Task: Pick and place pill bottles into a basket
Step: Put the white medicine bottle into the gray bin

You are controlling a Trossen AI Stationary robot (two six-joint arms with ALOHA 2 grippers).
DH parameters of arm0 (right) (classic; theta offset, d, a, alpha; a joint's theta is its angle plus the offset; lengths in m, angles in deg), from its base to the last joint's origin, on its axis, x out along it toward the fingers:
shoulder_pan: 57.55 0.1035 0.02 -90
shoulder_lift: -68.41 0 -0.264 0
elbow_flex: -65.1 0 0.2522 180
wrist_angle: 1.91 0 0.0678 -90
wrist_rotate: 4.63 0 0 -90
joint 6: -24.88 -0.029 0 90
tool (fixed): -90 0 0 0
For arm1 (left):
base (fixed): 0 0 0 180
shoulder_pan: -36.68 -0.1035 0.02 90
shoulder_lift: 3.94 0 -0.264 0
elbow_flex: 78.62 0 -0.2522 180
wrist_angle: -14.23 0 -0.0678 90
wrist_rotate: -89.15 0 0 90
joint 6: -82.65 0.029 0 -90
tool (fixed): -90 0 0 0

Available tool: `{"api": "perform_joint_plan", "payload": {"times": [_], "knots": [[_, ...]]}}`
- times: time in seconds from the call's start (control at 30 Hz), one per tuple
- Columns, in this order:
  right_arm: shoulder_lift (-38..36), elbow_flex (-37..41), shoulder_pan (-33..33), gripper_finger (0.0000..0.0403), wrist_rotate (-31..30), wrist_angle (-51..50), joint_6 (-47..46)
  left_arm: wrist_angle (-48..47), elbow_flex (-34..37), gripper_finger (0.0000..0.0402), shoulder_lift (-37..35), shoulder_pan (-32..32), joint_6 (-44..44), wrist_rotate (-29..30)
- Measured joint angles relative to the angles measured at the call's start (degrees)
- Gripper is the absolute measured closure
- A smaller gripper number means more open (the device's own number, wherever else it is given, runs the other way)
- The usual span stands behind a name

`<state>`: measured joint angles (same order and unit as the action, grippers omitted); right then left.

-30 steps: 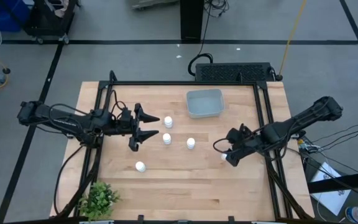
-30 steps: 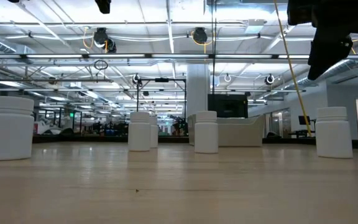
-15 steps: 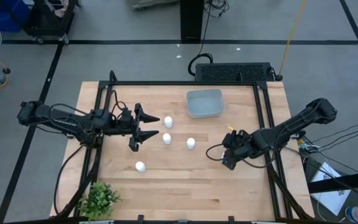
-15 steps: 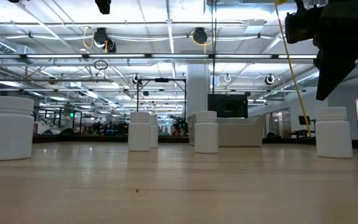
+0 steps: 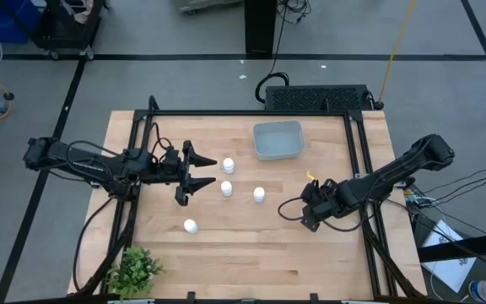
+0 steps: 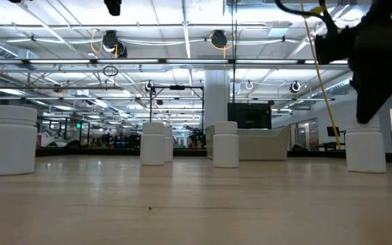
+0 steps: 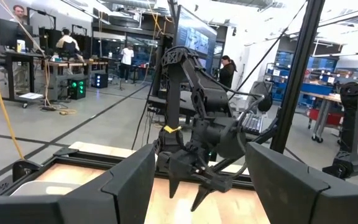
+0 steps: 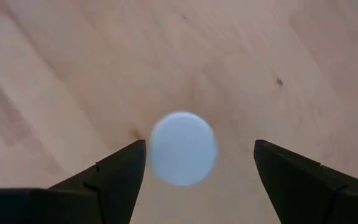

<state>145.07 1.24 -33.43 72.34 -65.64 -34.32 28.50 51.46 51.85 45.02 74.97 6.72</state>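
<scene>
I see nothing in the basket (image 5: 278,140) at upper centre of the overhead frame, so all five bottles are left. Four stand mid-table, the nearest to it at (image 5: 228,165). My right gripper (image 8: 194,163) hangs open straight over the fifth bottle (image 8: 183,148), not yet gripping. My left gripper (image 5: 194,172) waits open at centre left.

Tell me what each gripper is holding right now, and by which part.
Nothing is held. The right gripper is open above a pill bottle, its fingers either side of the cap without touching. The left gripper is open and empty.
</scene>
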Motion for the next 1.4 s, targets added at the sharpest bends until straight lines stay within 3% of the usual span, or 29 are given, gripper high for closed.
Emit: {"api": "perform_joint_plan", "payload": {"times": [0.43,1.07,1.4], "knots": [[0.0,3.3,0.0,0.0122,2.8,5.8,0.3,0.0,0.0,0.0146,0.0,0.0,0.2,0.0],[0.0,3.3,-0.1,0.0182,1.1,8.6,1.8,0.0,0.0,0.0146,0.0,0.0,0.5,0.0],[-0.1,3.2,-0.1,0.0232,2.6,8.5,1.5,0.0,0.0,0.0146,0.0,0.0,0.5,0.0]]}}
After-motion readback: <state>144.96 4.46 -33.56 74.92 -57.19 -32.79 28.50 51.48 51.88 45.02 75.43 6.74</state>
